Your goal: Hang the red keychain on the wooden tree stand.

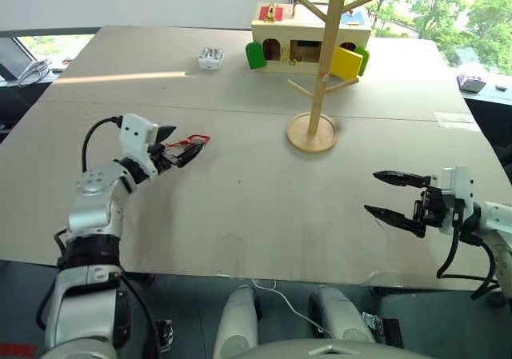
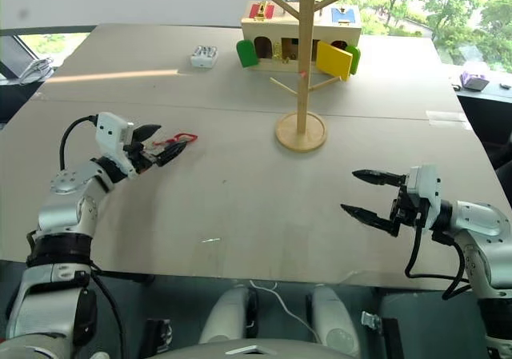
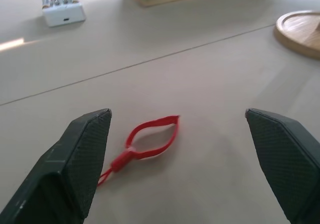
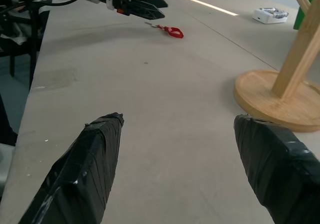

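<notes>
Red keychain (image 3: 150, 140): lies flat on the table (image 1: 240, 207), just ahead of the left pincer (image 1: 182, 145), whose fingers stand wide with nothing between them. Wooden tree stand (image 1: 322, 71): upright further back, near the wooden box (image 1: 304, 43). Right pincer (image 1: 396, 197): wide, empty, low over the near right of the table.

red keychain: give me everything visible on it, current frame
The red keychain is a thin red cord loop, teardrop-shaped, pinched at a small red collar with a short tail running on toward the left gripper. It lies flat on the tan table, not yet on the wooden tree stand. The gripper's fingers are spread wide to either side of it and do not grip it. The right wrist view shows something small and silvery at its tail end, too small to make out.
</notes>
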Controlling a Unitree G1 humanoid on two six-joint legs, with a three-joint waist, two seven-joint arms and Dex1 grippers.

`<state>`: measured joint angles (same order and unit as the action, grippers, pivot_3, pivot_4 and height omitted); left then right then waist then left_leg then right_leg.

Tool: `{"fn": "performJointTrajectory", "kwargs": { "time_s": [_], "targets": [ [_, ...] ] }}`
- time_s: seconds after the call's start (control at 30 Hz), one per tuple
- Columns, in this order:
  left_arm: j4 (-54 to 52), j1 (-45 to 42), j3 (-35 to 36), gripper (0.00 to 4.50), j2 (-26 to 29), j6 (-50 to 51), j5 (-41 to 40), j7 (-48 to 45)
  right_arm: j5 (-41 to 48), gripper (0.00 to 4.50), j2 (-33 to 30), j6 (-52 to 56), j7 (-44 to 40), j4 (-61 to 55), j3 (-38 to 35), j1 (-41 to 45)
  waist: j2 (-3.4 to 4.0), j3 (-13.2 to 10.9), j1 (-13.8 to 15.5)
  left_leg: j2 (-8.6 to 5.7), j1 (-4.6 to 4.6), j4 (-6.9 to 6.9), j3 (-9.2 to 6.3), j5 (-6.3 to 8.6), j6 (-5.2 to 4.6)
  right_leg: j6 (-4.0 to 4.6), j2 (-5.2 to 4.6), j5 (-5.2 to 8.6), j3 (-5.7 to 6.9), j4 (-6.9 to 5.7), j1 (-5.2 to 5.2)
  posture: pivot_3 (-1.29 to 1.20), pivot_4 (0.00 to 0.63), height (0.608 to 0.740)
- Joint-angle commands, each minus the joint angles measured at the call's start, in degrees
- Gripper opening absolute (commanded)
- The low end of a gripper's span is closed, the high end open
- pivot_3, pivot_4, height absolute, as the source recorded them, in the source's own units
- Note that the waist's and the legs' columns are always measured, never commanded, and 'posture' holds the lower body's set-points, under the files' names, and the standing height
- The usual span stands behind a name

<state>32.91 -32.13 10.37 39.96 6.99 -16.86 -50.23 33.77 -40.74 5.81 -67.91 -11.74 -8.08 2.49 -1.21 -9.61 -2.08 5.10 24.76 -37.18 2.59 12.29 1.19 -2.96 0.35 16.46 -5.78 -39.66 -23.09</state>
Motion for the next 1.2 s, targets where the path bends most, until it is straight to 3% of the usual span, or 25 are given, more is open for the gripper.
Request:
{"fn": "performJointTrajectory", "kwargs": {
  "time_s": [0.03,0.47,1.2],
  "targets": [
    [7.54,-5.43,-1.19,4.44,2.05,-3.18,2.43,-3.21,2.38,3.81,-0.50,0.22,-0.55,-6.09,-1.16,-0.71,-0.02,-0.01,0.15,0.00,0.00,0.00,0.00,0.00,0.00,0.00,0.00,0.00,0.00,0.00,0.00,0.00,0.150,0.735],
    [30.09,-17.33,-5.92,4.44,2.03,-11.82,11.43,-8.07,4.43,3.81,-3.07,3.28,1.29,-12.47,-4.41,-3.63,-0.19,-0.10,0.50,0.00,0.03,-0.03,-0.01,0.00,0.00,0.00,0.00,0.00,0.03,-0.04,-0.01,0.00,0.150,0.735],
    [38.16,-19.38,-6.49,4.44,1.00,-15.02,16.13,-4.52,5.19,3.81,-2.56,4.62,5.55,-12.59,-5.34,-1.47,-0.22,-0.11,0.52,0.00,-0.01,-0.08,-0.02,0.00,0.00,0.00,0.00,-0.01,0.03,-0.14,-0.01,0.00,0.150,0.735]
  ]
}}
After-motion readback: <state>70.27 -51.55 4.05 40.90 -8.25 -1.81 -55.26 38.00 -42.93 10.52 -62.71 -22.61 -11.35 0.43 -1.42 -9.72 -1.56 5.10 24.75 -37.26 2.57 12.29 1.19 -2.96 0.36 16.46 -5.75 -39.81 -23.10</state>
